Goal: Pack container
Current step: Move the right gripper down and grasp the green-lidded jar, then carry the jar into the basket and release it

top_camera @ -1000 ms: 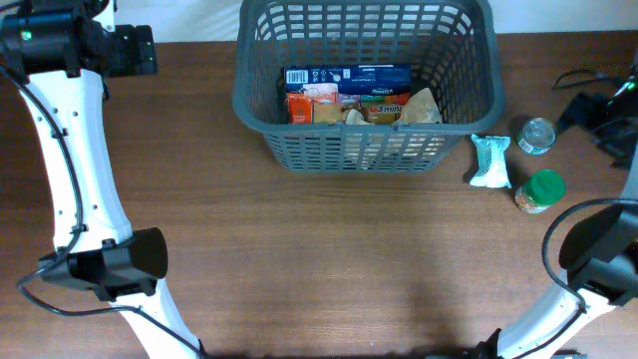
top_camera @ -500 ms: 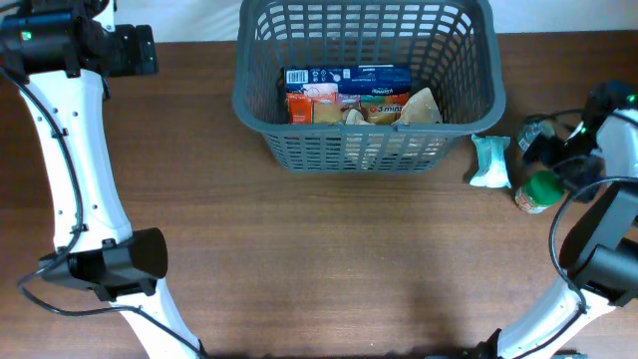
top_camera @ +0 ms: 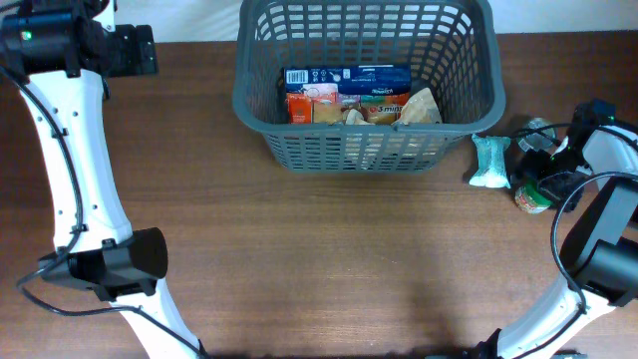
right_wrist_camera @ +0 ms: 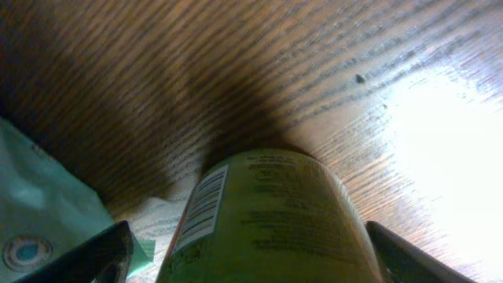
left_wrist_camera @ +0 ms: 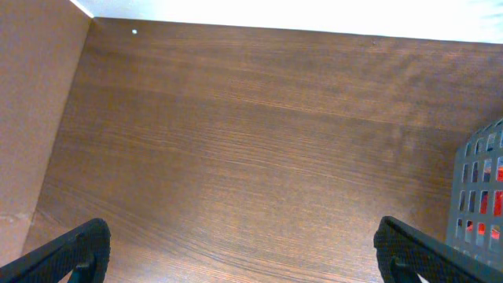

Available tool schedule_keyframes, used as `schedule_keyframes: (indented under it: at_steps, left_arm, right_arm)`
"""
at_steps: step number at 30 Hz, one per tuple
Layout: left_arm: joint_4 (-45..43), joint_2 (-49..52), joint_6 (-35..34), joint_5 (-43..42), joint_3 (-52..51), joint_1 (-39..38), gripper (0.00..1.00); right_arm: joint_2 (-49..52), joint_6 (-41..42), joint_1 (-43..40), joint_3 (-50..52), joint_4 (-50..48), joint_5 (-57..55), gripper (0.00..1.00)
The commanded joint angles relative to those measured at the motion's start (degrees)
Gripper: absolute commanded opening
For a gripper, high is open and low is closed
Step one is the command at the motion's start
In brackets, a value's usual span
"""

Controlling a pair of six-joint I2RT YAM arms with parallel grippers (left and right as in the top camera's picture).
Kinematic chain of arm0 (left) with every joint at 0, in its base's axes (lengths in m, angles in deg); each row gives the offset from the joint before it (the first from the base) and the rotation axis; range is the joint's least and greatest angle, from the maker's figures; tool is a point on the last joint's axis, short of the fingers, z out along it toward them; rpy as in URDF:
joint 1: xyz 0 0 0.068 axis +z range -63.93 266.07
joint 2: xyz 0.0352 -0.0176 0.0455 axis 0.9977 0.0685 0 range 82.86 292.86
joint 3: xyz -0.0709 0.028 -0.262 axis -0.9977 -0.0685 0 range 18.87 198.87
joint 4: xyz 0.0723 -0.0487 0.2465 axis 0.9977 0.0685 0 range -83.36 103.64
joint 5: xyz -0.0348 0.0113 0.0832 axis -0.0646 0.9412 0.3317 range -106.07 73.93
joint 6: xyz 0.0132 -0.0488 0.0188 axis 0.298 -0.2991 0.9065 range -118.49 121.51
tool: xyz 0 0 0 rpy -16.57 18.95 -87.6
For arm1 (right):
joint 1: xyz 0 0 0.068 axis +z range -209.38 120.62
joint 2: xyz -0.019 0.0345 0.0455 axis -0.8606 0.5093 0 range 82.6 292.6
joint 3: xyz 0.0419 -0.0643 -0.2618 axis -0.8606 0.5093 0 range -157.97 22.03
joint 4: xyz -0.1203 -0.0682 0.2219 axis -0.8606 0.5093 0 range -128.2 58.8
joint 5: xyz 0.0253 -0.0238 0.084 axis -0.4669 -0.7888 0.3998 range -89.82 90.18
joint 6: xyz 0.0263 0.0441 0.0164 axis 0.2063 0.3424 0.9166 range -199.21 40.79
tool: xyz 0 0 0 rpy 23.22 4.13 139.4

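Observation:
The dark grey slotted basket [top_camera: 239,95] stands at the back centre and holds a blue box [top_camera: 346,77] and orange packets. Its corner shows in the left wrist view [left_wrist_camera: 481,196]. A jar with a green lid [top_camera: 528,196] stands to the right of the basket. My right gripper [top_camera: 546,179] is open, with its fingers either side of this jar [right_wrist_camera: 267,220]. The right gripper [right_wrist_camera: 251,255] has small gaps to the jar's sides. My left gripper [top_camera: 135,50] is open and empty [left_wrist_camera: 244,251] over bare table at the far left.
A teal and white pouch [top_camera: 489,162] lies between the basket and the jar, and shows at the left of the right wrist view [right_wrist_camera: 39,204]. A small clear-topped can [top_camera: 536,130] stands behind the jar, partly under the arm's cable.
My right gripper has come in from the table's right edge and lowered around the green-lidded jar. The left arm and the basket have not moved.

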Motion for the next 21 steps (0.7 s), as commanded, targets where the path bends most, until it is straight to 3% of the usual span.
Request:
schedule_keyframes:
  at_steps: [1,3,7,12,17,20,21]
  left_arm:
    - [0.07,-0.94,-0.81,-0.20,-0.24,0.11,0.99]
    - [0.07,-0.94,-0.81,-0.20,-0.24,0.11,0.99]
    - [0.07,-0.94,-0.81,-0.20,-0.24,0.11,0.99]
    - [0.04,-0.94,-0.81,-0.20,-0.24,0.11,0.99]
    - [0.04,-0.94,-0.81,-0.20,-0.24,0.11,0.99]
    - [0.07,-0.94,-0.81,-0.20,-0.24,0.11,0.99]
    - [0.04,-0.94,-0.81,-0.20,-0.24,0.11,0.99]
  right_arm:
    - [-1.36,-0.37,-0.07,0.33,-0.22,0.76,0.49]
    - [-1.38,-0.35,-0.11,0.33,-0.09,1.09,0.38]
    - [-2.43,-0.37,-0.11,-0.44,1.09,2.99,0.27]
    - [-7.08,-0.44,-0.11,-5.75,7.10,3.08,0.25]
    - [-15.74,-0.63,0.70,-20.22,17.46,3.15,0.24]
    - [-21.07,-2.75,3.28,-31.89,22.38,3.34,0.04]
    - [-22.34,-3.26,4.35,-34.73,23.08,3.34,0.04]
